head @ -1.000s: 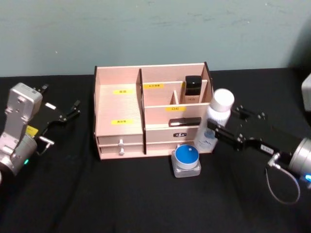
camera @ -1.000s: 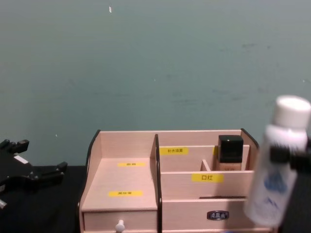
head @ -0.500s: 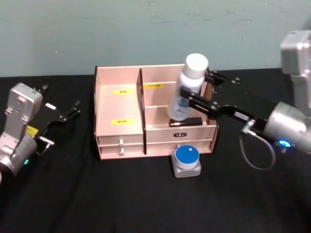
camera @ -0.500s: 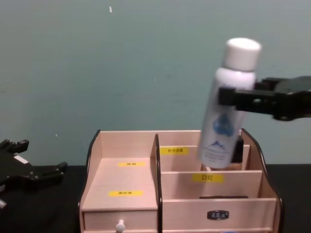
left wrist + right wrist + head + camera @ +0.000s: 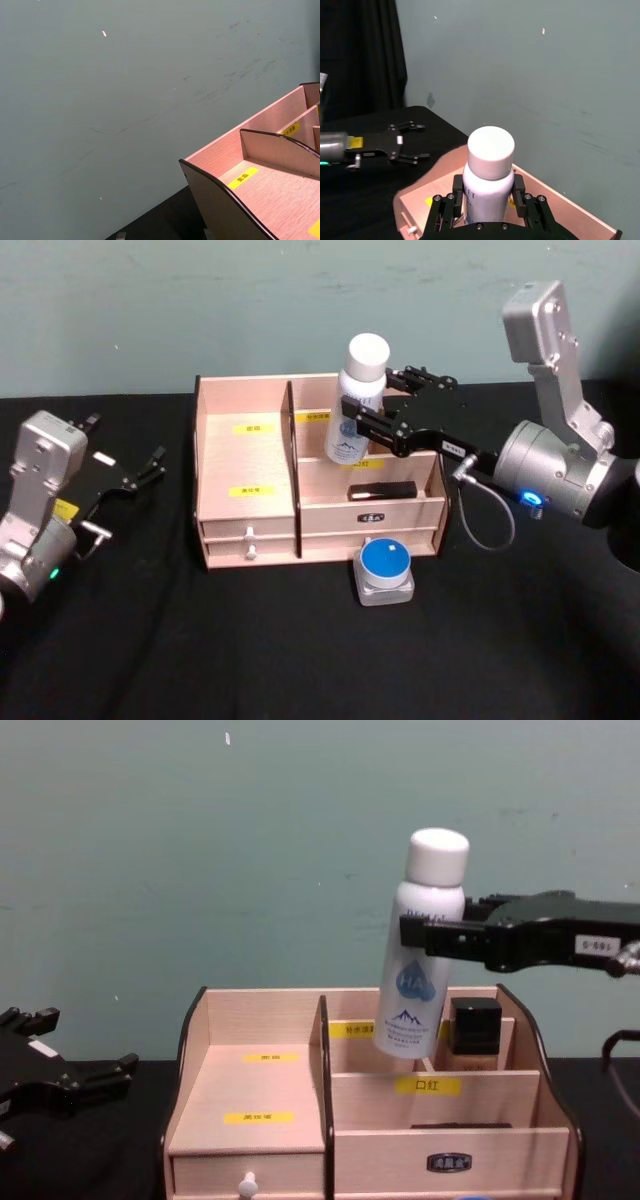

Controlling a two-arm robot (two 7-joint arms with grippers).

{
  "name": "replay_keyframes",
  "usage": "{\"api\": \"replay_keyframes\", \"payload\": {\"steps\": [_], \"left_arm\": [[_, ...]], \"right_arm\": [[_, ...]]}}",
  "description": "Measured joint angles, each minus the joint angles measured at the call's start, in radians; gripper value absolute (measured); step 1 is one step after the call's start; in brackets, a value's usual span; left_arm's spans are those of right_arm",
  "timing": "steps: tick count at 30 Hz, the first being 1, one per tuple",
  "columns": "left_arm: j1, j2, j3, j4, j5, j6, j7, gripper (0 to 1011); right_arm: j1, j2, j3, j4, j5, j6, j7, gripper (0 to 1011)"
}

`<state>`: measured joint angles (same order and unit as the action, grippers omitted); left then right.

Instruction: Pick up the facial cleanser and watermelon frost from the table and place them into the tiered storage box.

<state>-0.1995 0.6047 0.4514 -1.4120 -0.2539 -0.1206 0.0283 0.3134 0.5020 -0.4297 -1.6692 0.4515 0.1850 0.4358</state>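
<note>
Black cloth covers the table before a teal wall; since half a second ago the right gripper has carried the facial cleanser leftward and a little lower, its jaws clamped on the white bottle's middle; the bottle hangs slightly tilted above the rear middle compartment of the tiered storage box, and whether its base touches the wood I cannot tell; the left gripper is unchanged, parked left of the box with jaws apart. The gripper's arm hides the dark bottle in the head view, while the chest view shows it in the rear right compartment; the watermelon frost, a blue-lidded jar, sits on the table just in front of the box.
</note>
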Motion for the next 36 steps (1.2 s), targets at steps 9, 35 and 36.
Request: {"api": "replay_keyframes", "payload": {"steps": [9, 35, 36], "left_arm": [[0.0, 0.0, 0.0, 0.0, 0.0, 0.0, 0.0, 1001], [0.0, 0.0, 0.0, 0.0, 0.0, 0.0, 0.0, 1001], [0.0, 0.0, 0.0, 0.0, 0.0, 0.0, 0.0, 1001]], "right_arm": [[0.05, -0.033, -0.01, 0.089, -0.008, -0.012, 0.002, 592], [0.152, -0.111, -0.05, 0.273, -0.04, -0.042, 0.038, 592], [0.153, -0.112, -0.05, 0.275, -0.041, -0.042, 0.038, 592]]}}
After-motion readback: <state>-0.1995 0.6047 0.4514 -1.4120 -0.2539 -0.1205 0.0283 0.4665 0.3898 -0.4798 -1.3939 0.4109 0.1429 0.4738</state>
